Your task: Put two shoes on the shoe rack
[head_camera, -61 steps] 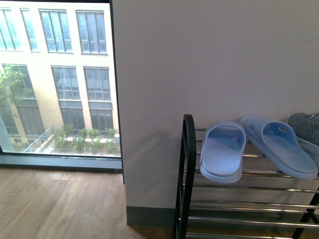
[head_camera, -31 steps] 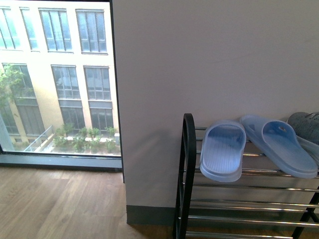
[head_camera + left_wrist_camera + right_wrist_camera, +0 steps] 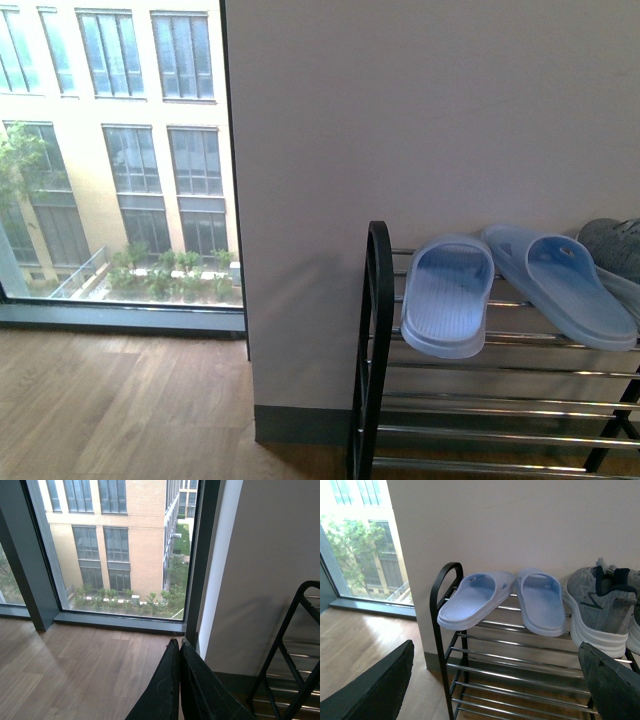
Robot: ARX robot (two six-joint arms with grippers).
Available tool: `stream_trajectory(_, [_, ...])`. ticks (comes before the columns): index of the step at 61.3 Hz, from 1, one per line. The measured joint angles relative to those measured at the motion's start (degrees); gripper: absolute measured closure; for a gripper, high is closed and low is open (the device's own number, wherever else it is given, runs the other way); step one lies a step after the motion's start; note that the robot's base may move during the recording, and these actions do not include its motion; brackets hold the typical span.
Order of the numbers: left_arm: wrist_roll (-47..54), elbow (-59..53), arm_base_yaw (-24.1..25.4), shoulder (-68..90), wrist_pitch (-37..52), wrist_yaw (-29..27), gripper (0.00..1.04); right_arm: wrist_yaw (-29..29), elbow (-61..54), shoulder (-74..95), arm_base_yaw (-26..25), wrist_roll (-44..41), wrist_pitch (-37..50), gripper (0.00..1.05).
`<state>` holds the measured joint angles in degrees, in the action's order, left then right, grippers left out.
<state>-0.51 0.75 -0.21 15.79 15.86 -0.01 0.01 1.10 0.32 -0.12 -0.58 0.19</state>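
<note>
Grey sneaker [image 3: 597, 605] already sits on the top tier of the shoe rack [image 3: 485, 670], upright, heel toward us, touching the pale blue slide [image 3: 540, 600] next to it. A sliver of a second sneaker [image 3: 636, 630] shows at the frame edge of the right wrist view, also on the top tier; we can't tell how well it's seated. In the front view only a grey toe [image 3: 612, 245] shows at the far right.

Our right claw [image 3: 495, 680] is spread wide and holds nothing. Left claw [image 3: 179, 680] has its fingers pressed together, nothing between them, pointing at the floor [image 3: 75, 670] by the window [image 3: 120, 550].

Our read: both shoes look placed, task near done or done.

Risks:
- Sneaker sole rests on thin round bars, so a bump from the right claw pulling out could tip it off the front.
- The nearer blue slide [image 3: 472, 600] overhangs the front bar and end frame; a nudge drops it.
- Top tier is crowded, so any reseating pushes the neighbours.

Surface: chrome bars, black frame, several tiers, lower ones bare where visible. Room: wood floor, plain wall [image 3: 420, 120], floor-length window, building outside.
</note>
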Motion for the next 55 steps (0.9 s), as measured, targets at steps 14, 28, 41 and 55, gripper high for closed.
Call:
stream_trajectory(14, [0.0, 0.0, 0.0, -5.0, -5.0, 0.0, 1.03, 0.0, 0.0, 0.0, 0.0, 0.0, 0.0, 0.09])
stream_trajectory(28, [0.0, 0.0, 0.0, -14.7, -15.5, 0.0, 1.03, 0.0, 0.0, 0.0, 0.0, 0.0, 0.0, 0.09])
stream_trajectory(41, [0.0, 0.0, 0.1, -14.8, -15.9, 0.0, 1.03, 0.0, 0.0, 0.0, 0.0, 0.0, 0.0, 0.09])
stream_trajectory(55, [0.0, 0.0, 0.1, -14.8, -15.9, 0.0, 0.92, 0.0, 0.0, 0.0, 0.0, 0.0, 0.0, 0.09])
